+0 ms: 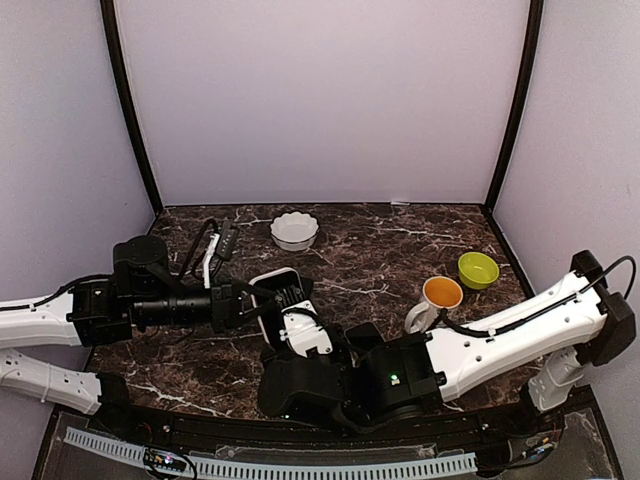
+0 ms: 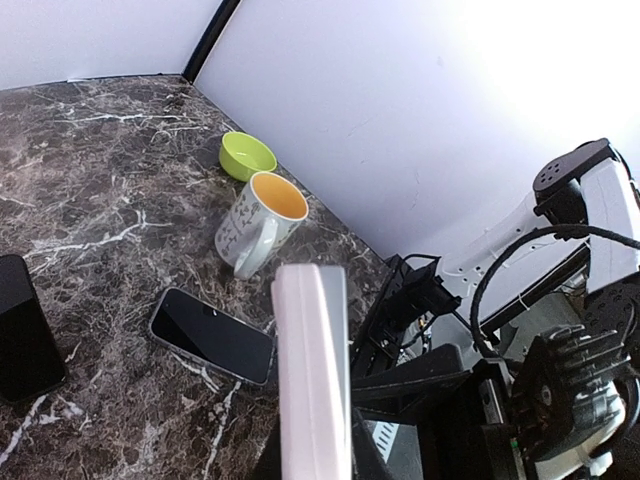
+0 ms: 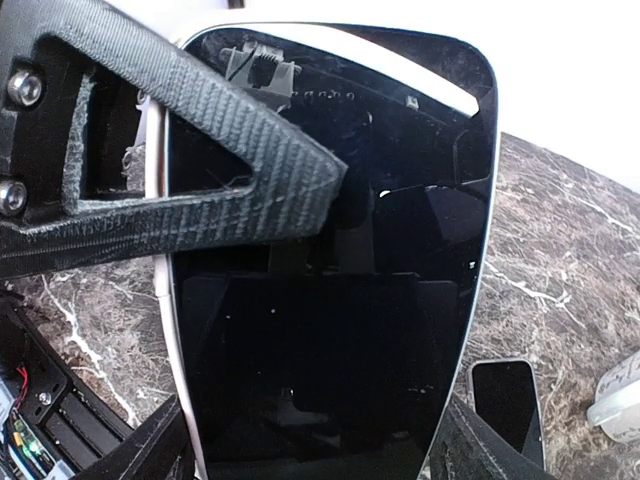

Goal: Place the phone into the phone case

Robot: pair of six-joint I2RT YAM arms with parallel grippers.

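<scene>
The phone, its black screen facing the right wrist camera, is held up off the table between the two arms, also in the top view. A white phone case runs as a rim along its side. In the left wrist view that case shows edge-on as a white band. My right gripper clamps the phone across its width near the lower end. My left gripper is shut on the case's edge, one of its fingers lying across the screen's upper corner.
Two other dark phones lie flat on the marble, one near the held case, one further left. A mug with an orange inside and a green bowl stand at the right. A white scalloped bowl sits at the back.
</scene>
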